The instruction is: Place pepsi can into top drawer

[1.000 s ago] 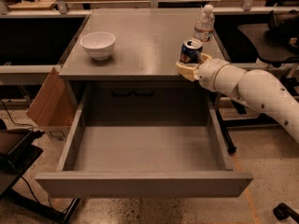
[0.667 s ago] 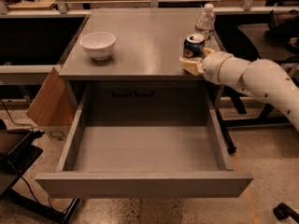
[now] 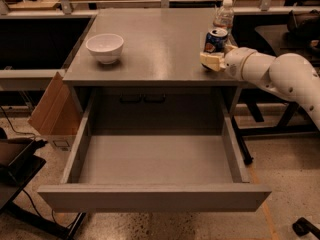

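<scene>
Pepsi can [image 3: 216,39] upright in gripper, above table's right edge

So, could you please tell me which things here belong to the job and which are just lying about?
Job: pepsi can, held in the gripper over the table's right edge; top drawer, pulled open; gripper, at the can's base.
Lying about: white bowl; water bottle behind the can; cardboard box left of the table.

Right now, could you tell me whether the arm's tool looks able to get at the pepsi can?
Yes: the tool already holds the pepsi can, low by its base. The water bottle stands behind the can and the bowl sits well away, so nothing blocks it.
</scene>
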Tool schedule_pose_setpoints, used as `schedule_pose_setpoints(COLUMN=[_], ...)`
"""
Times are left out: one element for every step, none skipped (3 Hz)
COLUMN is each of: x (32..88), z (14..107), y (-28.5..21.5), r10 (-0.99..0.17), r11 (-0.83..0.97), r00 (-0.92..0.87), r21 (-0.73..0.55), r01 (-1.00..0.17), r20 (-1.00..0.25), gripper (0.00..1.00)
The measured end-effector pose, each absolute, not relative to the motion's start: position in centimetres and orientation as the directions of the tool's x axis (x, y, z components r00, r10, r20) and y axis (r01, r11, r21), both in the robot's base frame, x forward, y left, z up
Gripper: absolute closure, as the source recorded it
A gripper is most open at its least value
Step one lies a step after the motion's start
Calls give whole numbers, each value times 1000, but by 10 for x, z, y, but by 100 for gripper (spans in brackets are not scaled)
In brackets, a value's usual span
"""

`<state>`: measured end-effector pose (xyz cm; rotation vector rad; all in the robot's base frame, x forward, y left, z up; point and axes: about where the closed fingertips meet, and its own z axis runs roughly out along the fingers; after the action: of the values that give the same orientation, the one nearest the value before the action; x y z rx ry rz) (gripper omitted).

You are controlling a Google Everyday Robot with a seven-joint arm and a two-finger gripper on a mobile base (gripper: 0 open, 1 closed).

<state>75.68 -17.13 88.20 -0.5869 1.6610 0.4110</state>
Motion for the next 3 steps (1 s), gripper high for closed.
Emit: schedule_pose_setpoints(x=[752, 740, 719], z=[888, 898, 912], y=[-172, -158, -134], r10=[-123, -107, -114], r11=[800, 777, 730], r00=[-111, -119, -163], r21=[-32, -8, 29], r01=[-600, -630, -683], r20=[-986, -987, -980], gripper=[100, 100, 100])
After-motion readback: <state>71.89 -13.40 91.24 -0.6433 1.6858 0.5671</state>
